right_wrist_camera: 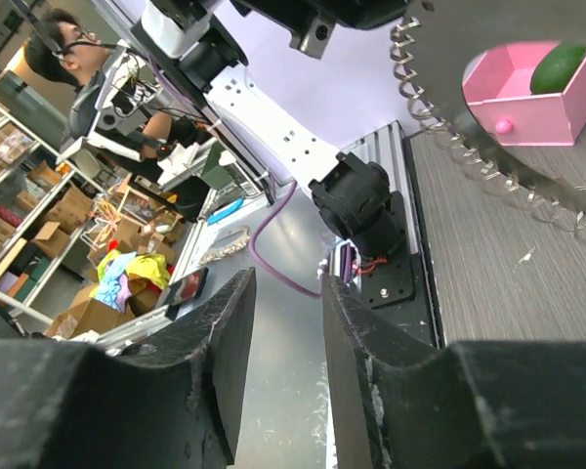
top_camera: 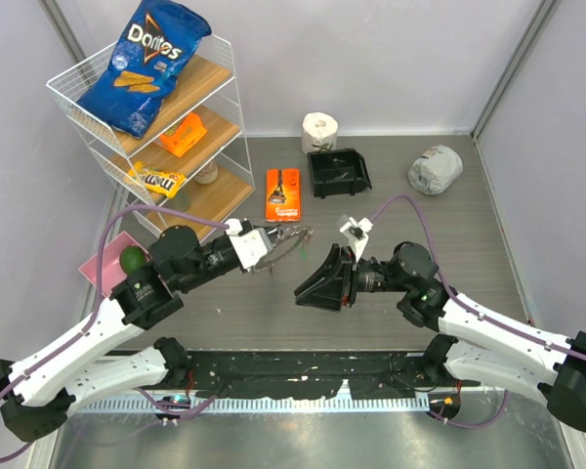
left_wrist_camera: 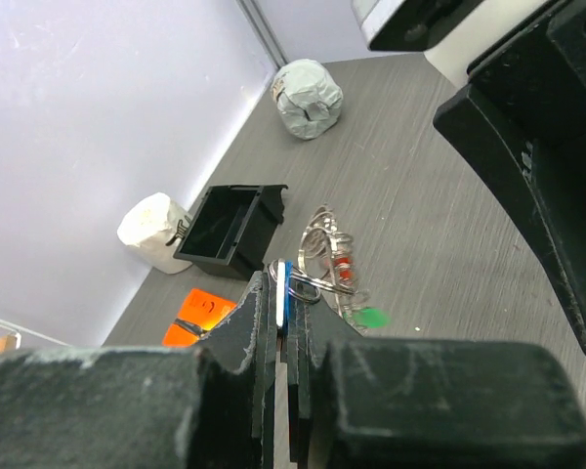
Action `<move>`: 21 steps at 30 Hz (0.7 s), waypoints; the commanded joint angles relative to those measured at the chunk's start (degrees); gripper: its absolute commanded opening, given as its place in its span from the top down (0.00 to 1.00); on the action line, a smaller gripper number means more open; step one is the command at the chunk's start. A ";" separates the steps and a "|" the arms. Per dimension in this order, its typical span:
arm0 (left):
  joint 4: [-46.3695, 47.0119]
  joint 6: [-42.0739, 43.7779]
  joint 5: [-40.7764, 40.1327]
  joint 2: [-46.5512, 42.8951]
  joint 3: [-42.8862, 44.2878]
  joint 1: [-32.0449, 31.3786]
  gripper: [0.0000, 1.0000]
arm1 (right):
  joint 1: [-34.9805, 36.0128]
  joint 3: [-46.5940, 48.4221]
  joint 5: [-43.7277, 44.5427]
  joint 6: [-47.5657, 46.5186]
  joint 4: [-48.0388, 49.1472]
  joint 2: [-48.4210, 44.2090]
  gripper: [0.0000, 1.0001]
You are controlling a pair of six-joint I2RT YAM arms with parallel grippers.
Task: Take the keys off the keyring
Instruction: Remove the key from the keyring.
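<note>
A: Small silver metal keys with blue, red and green plastic heads. Where?
B: Hanging off the thin silver metal keyring, over the middle of the grey wood-grain desk. My left gripper pinches the blue head.
A: Right gripper?
B: Fingers spread, nothing between them, near the bunch, toward the desk's near edge.
</note>
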 commanded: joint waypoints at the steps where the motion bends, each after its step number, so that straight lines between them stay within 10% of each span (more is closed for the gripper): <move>1: 3.79 -0.10 -0.94 -1.28 3.17 -0.05 1.00 | -0.25 1.60 -1.36 -4.81 -4.54 -2.48 0.59; 13: -9.38 -1.51 -0.06 0.74 9.32 -1.45 1.00 | -0.25 7.40 8.13 -25.81 -18.88 -8.45 0.53; 21: -41.18 -5.63 -6.11 9.16 26.01 -3.74 1.00 | -0.25 6.78 11.92 -29.61 -16.77 -6.97 0.52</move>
